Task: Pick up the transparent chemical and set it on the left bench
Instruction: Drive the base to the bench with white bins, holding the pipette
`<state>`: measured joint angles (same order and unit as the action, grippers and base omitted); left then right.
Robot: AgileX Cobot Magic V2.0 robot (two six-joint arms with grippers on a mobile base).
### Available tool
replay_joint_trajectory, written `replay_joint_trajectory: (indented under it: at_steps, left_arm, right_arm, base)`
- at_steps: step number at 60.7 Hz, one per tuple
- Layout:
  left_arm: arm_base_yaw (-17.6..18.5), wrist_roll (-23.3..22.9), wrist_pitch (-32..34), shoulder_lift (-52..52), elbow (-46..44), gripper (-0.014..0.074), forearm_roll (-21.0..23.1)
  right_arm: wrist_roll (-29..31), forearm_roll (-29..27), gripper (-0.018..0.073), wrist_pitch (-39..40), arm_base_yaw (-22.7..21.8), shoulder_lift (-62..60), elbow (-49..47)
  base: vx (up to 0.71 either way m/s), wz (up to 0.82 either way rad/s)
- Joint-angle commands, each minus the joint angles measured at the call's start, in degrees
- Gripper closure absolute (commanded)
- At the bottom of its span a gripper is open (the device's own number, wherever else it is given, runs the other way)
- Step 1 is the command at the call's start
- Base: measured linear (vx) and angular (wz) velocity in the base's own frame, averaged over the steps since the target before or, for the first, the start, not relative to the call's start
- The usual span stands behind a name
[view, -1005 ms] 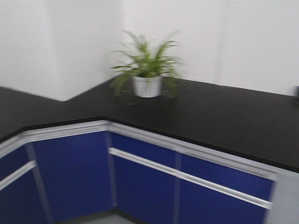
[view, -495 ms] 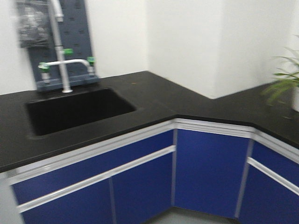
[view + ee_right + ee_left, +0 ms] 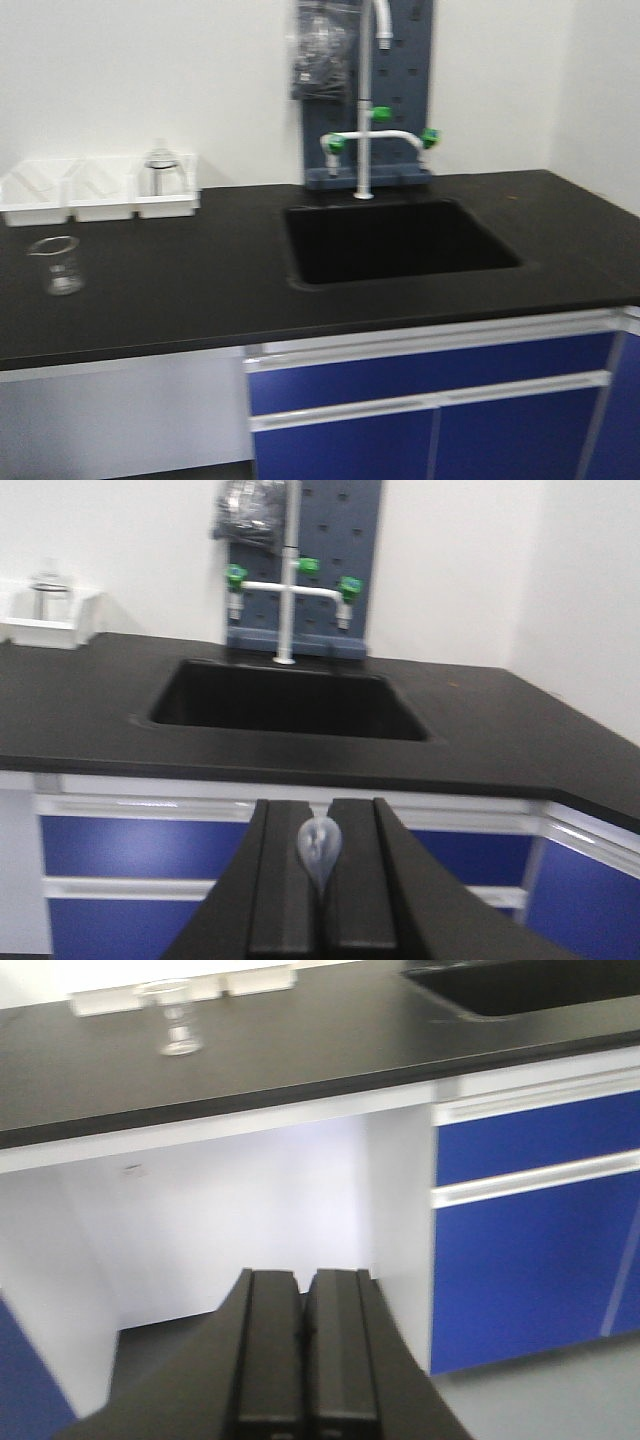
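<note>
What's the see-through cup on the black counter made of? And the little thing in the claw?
The cup looks like clear glass, with bright glints on its rim, though blur leaves hard plastic possible. The pipette bulb in the right claw looks like soft plastic: milky and dull, not glass-clear.

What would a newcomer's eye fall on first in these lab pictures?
The black sink set in the black bench, with a green-knobbed white tap behind it. Left of it, three white bins stand at the wall, a beaker in front. In the right wrist view, the right gripper is shut on a milky pipette.
</note>
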<state>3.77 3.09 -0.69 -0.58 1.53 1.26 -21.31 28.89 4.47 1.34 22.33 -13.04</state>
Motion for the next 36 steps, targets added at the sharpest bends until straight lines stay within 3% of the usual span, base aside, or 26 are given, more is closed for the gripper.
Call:
replay_joint_trajectory:
  at_steps: [1,36]
  left_arm:
    - [0.1,-0.4,4.5,-1.1,0.9,0.0600,0.0]
    - [0.1,-0.4,4.5,-1.1,0.9,0.0600,0.0]
  right_arm:
    - [0.3,0.0,0.0564,3.8,-0.3,0.4,-1.6]
    - [0.3,0.0,0.0564,3.7,-0.3,0.4,-1.6]
  base:
    - [0.17,0.67]
    - [0.22,0.62]
